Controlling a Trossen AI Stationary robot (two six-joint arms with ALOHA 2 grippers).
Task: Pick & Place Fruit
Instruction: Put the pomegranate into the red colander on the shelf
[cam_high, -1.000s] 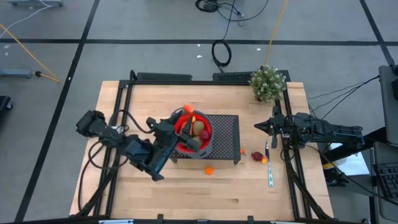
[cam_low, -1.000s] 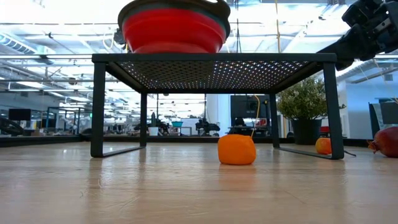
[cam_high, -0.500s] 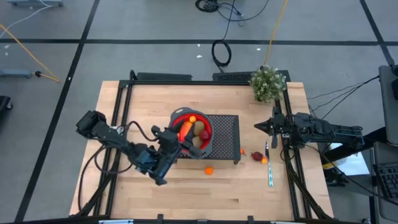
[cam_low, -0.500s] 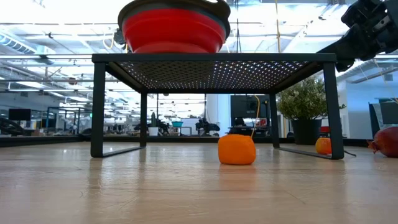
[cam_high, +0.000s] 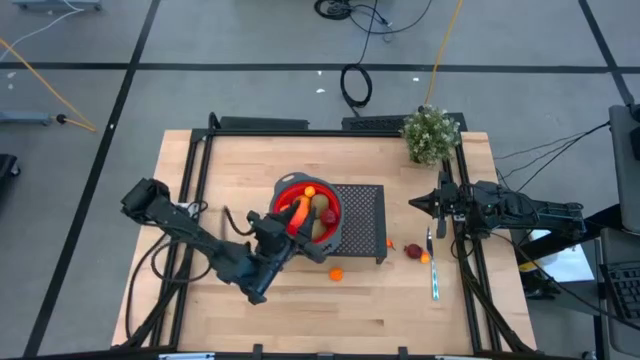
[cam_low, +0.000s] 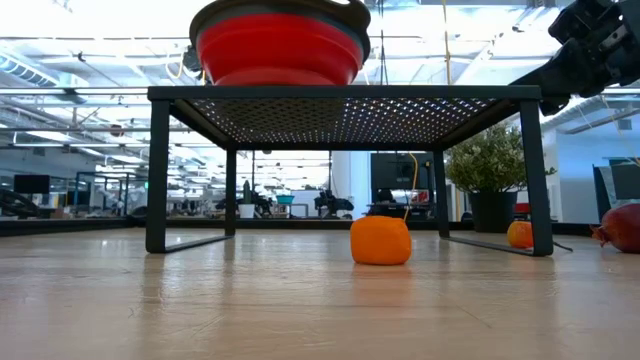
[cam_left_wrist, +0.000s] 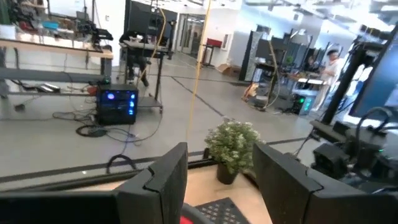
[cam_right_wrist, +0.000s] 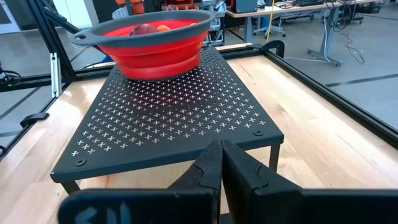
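High view: our left gripper hangs just off the near-left rim of the red bowl, fingers partly open and holding nothing. That bowl sits on the left end of the black perforated stand and holds a long red-orange fruit, a brown oval, a dark red piece and a small orange ball. One orange ball lies on the table just off the stand's near edge, open wood around it. A dark red fruit and another orange ball lie right of the stand, beside the utensil. Our right gripper waits near the right edge, fingers pressed together, empty. Potted plant at the far right corner.
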